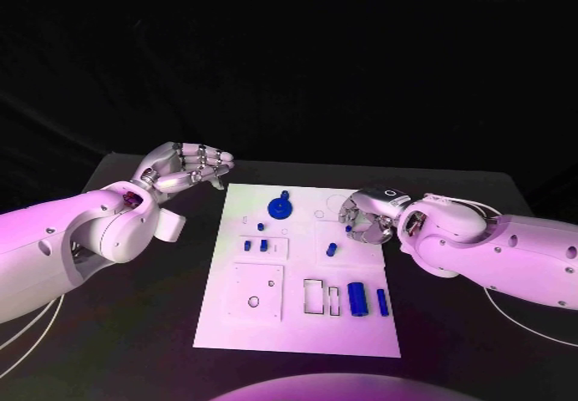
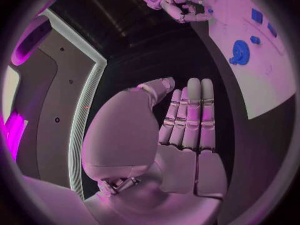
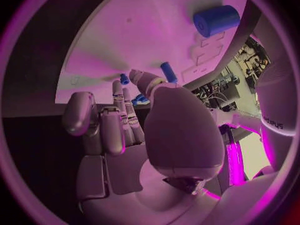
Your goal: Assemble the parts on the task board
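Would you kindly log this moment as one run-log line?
left hand: off board, holding nothing | right hand: at task board right edge, grip unclear | blue gear: on board

One readable mark: "sharpa", small dark lettering running along the white casing of the right arm (image 3: 273,121), right wrist view; letters small but legible; faint outline markings on the white rectangular task board (image 1: 301,334) carry no readable characters; nothing legible on the small blue parts.
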Controlling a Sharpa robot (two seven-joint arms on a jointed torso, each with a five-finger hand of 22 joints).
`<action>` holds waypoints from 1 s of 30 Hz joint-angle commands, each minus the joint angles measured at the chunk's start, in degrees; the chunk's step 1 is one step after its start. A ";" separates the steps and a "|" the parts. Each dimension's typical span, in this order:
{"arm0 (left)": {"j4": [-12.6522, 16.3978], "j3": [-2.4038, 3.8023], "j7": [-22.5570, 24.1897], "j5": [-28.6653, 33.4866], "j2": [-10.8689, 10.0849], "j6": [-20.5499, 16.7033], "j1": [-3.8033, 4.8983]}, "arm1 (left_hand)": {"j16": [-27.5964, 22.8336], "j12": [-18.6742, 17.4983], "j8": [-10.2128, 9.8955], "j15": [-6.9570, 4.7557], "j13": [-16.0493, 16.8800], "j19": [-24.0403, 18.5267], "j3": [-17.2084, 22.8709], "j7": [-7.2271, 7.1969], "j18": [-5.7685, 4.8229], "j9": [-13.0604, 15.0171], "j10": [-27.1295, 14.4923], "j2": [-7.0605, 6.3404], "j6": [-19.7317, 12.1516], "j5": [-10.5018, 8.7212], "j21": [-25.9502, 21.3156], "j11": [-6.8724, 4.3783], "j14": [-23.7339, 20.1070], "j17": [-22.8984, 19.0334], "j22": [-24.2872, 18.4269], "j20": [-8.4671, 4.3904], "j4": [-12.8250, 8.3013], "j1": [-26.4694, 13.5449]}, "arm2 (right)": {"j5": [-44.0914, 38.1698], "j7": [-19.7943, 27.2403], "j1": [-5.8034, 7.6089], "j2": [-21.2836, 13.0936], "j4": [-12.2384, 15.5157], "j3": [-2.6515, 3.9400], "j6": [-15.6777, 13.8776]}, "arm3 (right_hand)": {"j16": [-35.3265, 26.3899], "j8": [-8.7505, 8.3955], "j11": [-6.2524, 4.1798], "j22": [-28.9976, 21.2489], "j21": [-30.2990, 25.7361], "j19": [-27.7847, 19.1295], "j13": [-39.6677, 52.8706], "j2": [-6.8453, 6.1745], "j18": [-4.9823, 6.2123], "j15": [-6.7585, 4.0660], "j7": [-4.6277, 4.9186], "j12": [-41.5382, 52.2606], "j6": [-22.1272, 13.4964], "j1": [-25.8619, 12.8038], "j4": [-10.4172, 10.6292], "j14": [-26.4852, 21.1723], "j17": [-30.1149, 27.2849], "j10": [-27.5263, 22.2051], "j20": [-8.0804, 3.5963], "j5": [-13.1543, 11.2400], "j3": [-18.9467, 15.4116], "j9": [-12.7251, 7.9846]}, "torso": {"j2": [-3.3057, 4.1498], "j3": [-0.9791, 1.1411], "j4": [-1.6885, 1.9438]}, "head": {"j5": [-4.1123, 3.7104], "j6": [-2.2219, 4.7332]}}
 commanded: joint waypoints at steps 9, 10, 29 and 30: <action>0.39 0.06 2.41 3.40 -0.30 1.65 0.04 | -0.43 0.31 -0.12 -0.29 0.03 -0.13 0.00 0.00 0.78 -0.01 0.39 0.52 0.59 0.32 0.19 0.13 0.15 -0.12 0.12 -0.50 -0.41 0.11 | -3.18 -1.79 -0.68 1.00 -0.57 -0.06 1.56 | 0.84 -0.19 -0.38 3.24 2.50 0.72 -0.92 0.84 -1.16 -0.39 -0.25 -0.47 2.11 0.95 -0.28 3.00 0.18 2.31 -0.19 0.25 3.28 0.07 | 0.07 0.11 -0.02 | -0.01 -0.28; 0.40 0.06 2.38 3.40 -0.32 1.67 0.04 | -0.47 0.30 -0.11 -0.29 0.02 -0.14 0.00 0.00 0.78 -0.01 0.37 0.53 0.61 0.31 0.20 0.13 0.14 -0.13 0.13 -0.51 -0.42 0.10 | -3.37 -1.90 -0.74 1.05 -0.59 -0.06 1.56 | 0.90 -0.11 -0.49 3.48 2.84 0.80 -0.97 1.05 -1.21 -0.48 -0.34 -0.42 2.38 1.12 -0.41 2.99 0.20 2.67 -0.25 0.25 3.74 0.13 | 0.05 0.11 -0.03 | -0.01 -0.32; 0.39 0.05 1.57 3.31 -0.57 1.86 0.04 | -0.78 0.20 -0.09 -0.26 -0.09 -0.25 0.04 0.03 0.74 -0.02 0.10 0.57 0.68 0.25 0.24 0.19 0.07 -0.26 0.19 -0.54 -0.59 0.10 | -9.19 -6.31 -1.75 1.33 0.18 -0.05 1.39 | 1.71 2.09 -2.11 6.38 6.56 1.55 0.46 3.53 -1.70 -1.96 -1.73 0.82 6.99 3.51 -5.55 3.07 0.54 7.80 -1.72 0.28 9.12 1.69 | -0.04 0.16 -0.04 | -0.20 -0.81; 0.38 0.05 1.55 3.27 -0.57 1.86 0.04 | -0.78 0.20 -0.09 -0.26 -0.09 -0.25 0.04 0.03 0.74 -0.02 0.10 0.57 0.68 0.25 0.24 0.19 0.07 -0.26 0.19 -0.54 -0.59 0.10 | -9.51 -6.56 -1.79 1.34 0.27 -0.05 0.97 | 1.71 2.10 -2.12 6.46 6.69 1.59 0.50 3.55 -1.73 -1.97 -1.74 0.83 7.02 3.50 -5.62 3.07 0.52 7.84 -1.74 0.28 9.22 1.70 | -0.04 0.16 -0.04 | -0.20 -0.81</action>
